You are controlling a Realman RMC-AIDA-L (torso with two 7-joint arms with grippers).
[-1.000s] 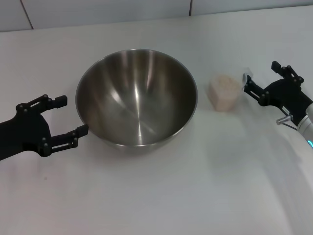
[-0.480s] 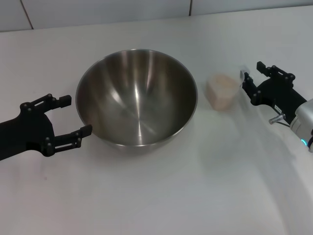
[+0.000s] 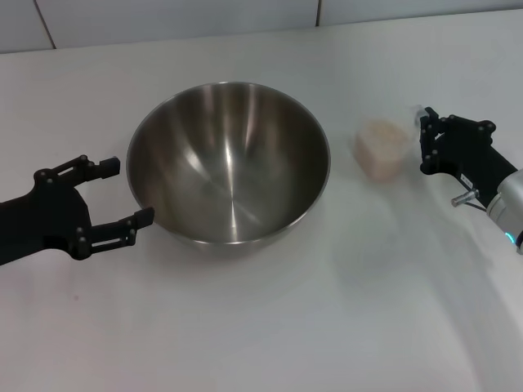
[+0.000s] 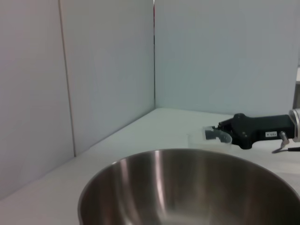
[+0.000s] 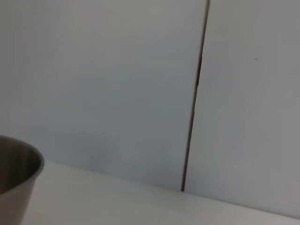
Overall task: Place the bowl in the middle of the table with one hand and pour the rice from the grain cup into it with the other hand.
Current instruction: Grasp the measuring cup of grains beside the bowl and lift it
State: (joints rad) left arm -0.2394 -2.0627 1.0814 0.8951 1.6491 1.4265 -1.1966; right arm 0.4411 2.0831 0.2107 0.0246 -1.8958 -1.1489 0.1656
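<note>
Table (image 3: 270,327): plain white tabletop, carrying everything.
Bowl (image 3: 228,163): large steel bowl, upright and empty, standing about mid-table, a little toward the left edge.
Left gripper (image 3: 114,193): low over the tabletop near its left edge, fingers spread and holding nothing; the nearer finger tip sits just beside the bowl's outer wall, and contact cannot be told.
Right gripper (image 3: 426,140): near the right edge, at the cup. Its fingers look drawn close together, closing on the cup's thin wall, on its right-edge side.
Cup (image 3: 379,148): small clear cup, upright on the tabletop between the bowl and the right gripper, apart from the bowl.
Rice (image 3: 377,151): pale grains filling the cup; none in the bowl.
Step in hand: the bowl appears placed; the right gripper is closing on the cup.
Next move: the fingers would likely finish closing on the cup's thin wall, then lift and tip it over the bowl.
</note>
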